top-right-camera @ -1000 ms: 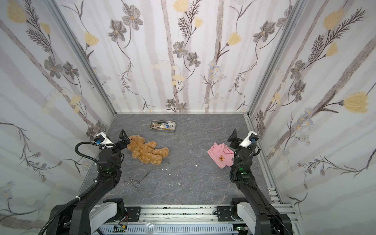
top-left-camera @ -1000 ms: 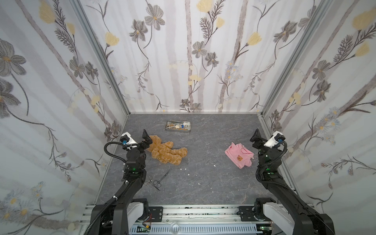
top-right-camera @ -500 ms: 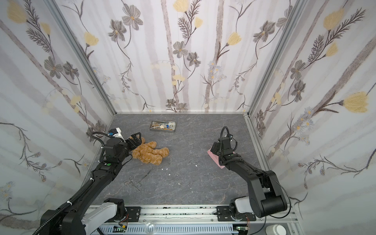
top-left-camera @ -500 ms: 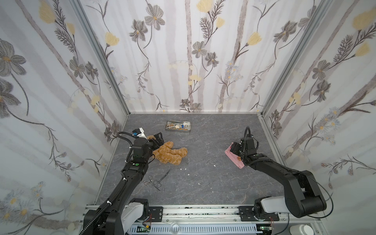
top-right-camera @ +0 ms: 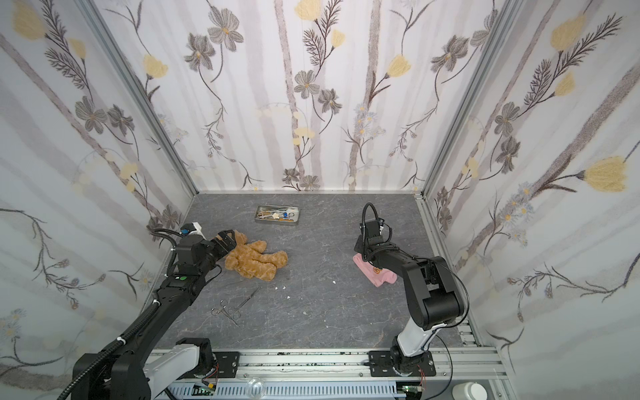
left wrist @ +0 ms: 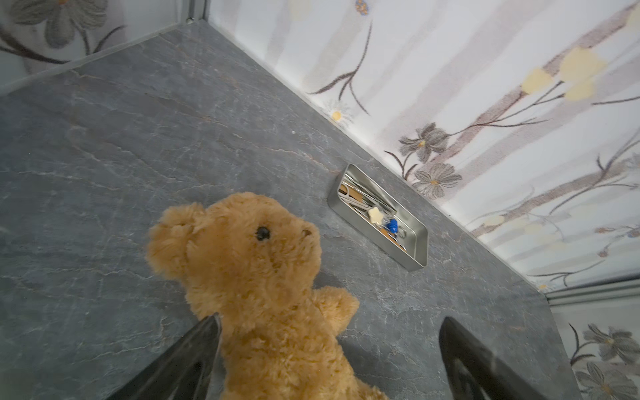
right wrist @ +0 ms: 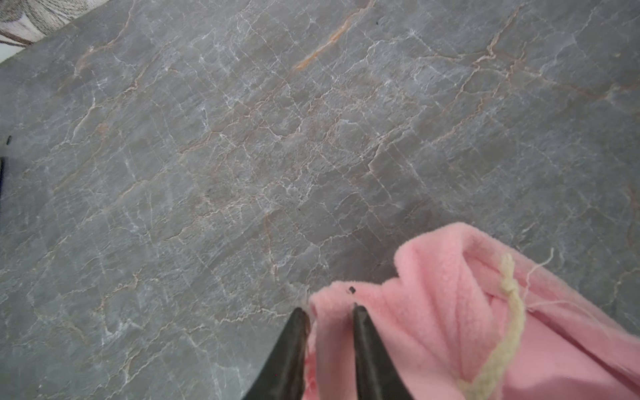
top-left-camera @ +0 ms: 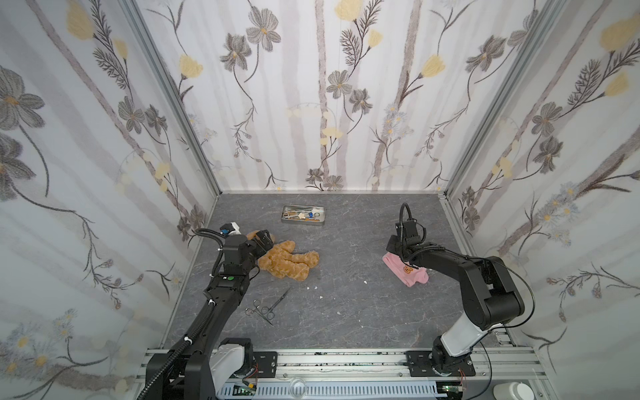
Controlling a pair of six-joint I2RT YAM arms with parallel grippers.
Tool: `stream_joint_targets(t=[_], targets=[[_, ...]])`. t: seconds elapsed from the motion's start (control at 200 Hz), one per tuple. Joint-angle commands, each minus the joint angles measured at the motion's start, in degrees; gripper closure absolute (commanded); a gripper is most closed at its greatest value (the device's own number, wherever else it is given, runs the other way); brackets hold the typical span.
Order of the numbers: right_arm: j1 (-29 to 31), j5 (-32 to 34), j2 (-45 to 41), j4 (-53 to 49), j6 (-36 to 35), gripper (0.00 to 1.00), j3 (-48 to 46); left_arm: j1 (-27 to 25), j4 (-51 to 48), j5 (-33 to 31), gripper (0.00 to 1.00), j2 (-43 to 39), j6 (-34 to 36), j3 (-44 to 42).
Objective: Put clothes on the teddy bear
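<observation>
Both arms have swung inward over the grey marbled desk. The left gripper now hovers, jaws wide, above the fluffy golden-brown teddy bear, which lies left of centre in both top views. The right gripper has pinched the hem of the pink fleece shirt at middle right. Dressing looks ready to begin. Only the wrist views show the fabric nipped and the bear not yet squeezed.

free: worktop lying open between bear and shirt | obstacles: scissors lying front-left; tray sitting by back wall | walls closing in three sides
</observation>
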Motion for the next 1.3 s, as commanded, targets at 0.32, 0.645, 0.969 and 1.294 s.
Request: stream_joint_targets(t=[0.32, 0.645, 0.969, 1.294], targets=[[-1.49, -8.85, -7.48, 4.2, -4.24, 1.0, -3.74, 2.88, -1.4, 9.39, 0.0, 14.05, -1.31, 2.69], [-2.15, -8.83, -13.59, 1.01, -5.27, 1.0, -7.0, -7.61, 0.02, 10.88, 0.05, 20.27, -3.92, 5.52], [-8.43, -11.38, -18.44, 0.02, -7.42, 1.0, -5.63, -30.09, 3.96, 7.96, 0.07, 30.89, -10.48, 12.28], [-11.61, -8.15, -27.57, -6.14, -9.99, 1.0, -3.17, -41.93, 5.17, 10.1, 0.16, 46.93, -8.3, 28.92]])
